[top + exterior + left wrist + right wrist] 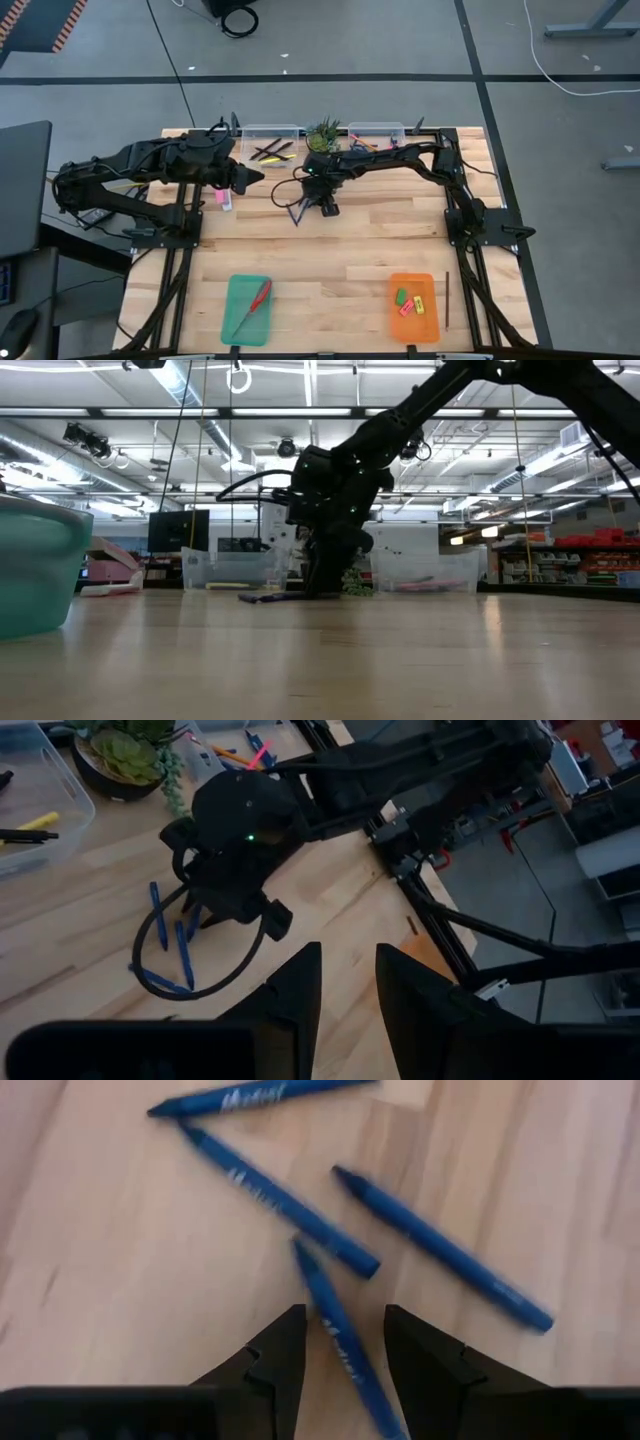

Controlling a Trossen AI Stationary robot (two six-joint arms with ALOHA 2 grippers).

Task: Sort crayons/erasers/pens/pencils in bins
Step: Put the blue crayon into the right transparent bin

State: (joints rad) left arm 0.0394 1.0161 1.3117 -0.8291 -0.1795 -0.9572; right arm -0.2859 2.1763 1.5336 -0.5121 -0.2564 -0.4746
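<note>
Four slim blue crayons lie scattered on the bare wooden table (330, 250) near the middle of its far half, in front of the clear tubs. The right gripper (342, 1345) hangs just above them, jaws parted and empty, straddling the nearest crayon. They look light, stiff and smooth — likely to roll or skid, so a pinch across mid-barrel seems safest. The left gripper (348, 982) waits nearby above the table, jaws apart, holding nothing.
</note>
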